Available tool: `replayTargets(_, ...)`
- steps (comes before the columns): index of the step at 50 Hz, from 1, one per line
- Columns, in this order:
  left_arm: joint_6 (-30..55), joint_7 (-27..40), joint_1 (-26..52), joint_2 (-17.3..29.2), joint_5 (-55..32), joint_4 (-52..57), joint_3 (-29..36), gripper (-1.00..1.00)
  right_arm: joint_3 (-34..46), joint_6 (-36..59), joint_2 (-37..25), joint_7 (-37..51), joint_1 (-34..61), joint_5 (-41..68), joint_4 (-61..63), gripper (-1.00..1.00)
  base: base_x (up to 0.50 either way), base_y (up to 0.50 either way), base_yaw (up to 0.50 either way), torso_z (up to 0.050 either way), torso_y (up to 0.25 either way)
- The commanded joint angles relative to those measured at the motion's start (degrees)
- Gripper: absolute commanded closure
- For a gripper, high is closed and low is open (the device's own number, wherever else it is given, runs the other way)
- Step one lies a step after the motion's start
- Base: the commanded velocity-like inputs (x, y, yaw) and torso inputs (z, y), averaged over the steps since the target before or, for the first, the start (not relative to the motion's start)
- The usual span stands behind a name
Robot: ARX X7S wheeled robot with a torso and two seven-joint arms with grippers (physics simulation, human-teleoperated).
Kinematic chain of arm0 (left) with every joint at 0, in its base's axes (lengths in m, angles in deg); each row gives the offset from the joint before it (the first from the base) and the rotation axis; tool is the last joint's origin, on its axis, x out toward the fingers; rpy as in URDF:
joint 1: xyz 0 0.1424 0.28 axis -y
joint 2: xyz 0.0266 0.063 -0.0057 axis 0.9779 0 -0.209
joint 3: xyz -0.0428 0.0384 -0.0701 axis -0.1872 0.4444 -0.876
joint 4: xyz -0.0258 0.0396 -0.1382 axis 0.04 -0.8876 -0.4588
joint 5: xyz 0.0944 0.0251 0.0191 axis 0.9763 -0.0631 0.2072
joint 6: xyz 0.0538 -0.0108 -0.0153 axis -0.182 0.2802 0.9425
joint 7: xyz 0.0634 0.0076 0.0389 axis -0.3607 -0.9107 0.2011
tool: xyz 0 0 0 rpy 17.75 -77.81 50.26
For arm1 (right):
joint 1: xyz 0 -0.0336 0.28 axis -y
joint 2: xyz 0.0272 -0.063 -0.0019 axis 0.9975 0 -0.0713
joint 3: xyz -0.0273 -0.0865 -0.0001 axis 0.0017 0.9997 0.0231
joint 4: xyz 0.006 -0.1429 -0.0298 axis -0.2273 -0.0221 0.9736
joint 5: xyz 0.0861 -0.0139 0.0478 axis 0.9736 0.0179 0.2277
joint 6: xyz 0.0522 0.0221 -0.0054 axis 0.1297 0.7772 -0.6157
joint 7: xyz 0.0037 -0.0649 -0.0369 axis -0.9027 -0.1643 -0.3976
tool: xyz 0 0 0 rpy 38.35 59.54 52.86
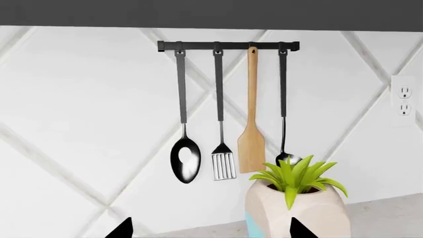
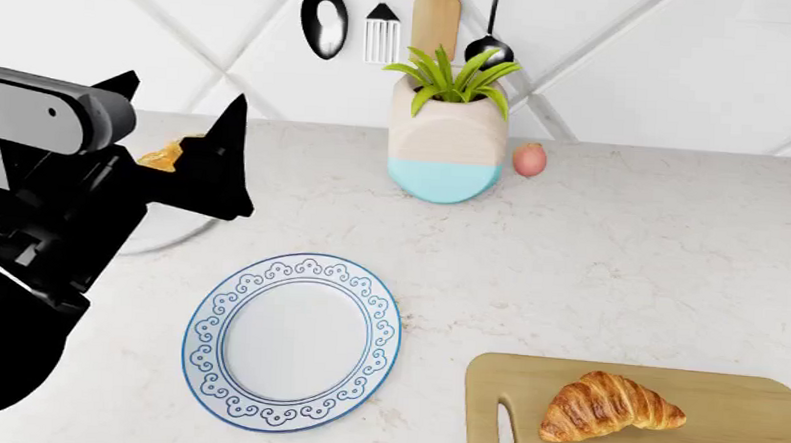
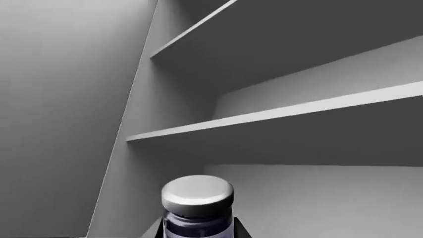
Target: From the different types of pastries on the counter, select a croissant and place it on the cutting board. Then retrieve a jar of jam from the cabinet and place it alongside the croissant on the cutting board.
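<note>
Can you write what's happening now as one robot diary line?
croissant: on cutting board | jar of jam: in cabinet, at right gripper | left gripper: raised over counter

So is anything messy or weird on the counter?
Nothing is spilled or broken. The croissant lies on the cutting board, the blue-patterned plate sits flat, and the plant pot stands upright. The only small oddity is a little pinkish egg-like thing lying loose beside the pot.
</note>
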Motion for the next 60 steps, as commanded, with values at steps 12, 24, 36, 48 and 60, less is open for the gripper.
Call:
replayTargets(12,-0.68,-0.68,-0.37,0.01,0.9,-0.77,0.3,-1.0,-6.99,3.95,-4.51,40.69,-8.17,54.36,3.33,1.0,0.0,0.0,0.0,0.0,0.0)
replayTargets(24,-0.79,-0.58,-0.32,-0.11,1.05,-0.83,0.48,-1.0,-2.1,3.44,-7.64,54.1,-12.74,76.03,1.64,1.0,0.0,0.0,0.0,0.0,0.001)
replayTargets(36,-1.36,-0.81,-0.93,-0.08,1.37,-0.97,0.39,-1.0,1.88,2.07,-9.47,60.39,-16.86,88.08,2.5,1.0,0.0,0.0,0.0,0.0,0.0)
replayTargets(48,-1.65,-0.79,-1.14,-0.53,1.32,-1.21,0.59,-1.0,7.02,1.14,-10.5,64.4,-22.35,96.87,5.56,1.0,0.0,0.0,0.0,0.0,0.001)
replayTargets(60,-1.34,-0.22,-0.81,-0.39,0.74,-0.9,0.51,-1.0,9.65,0.26,-13.44,65.7,-28.77,99.97,9.36,1.0,0.0,0.0,0.0,0.0,0.0)
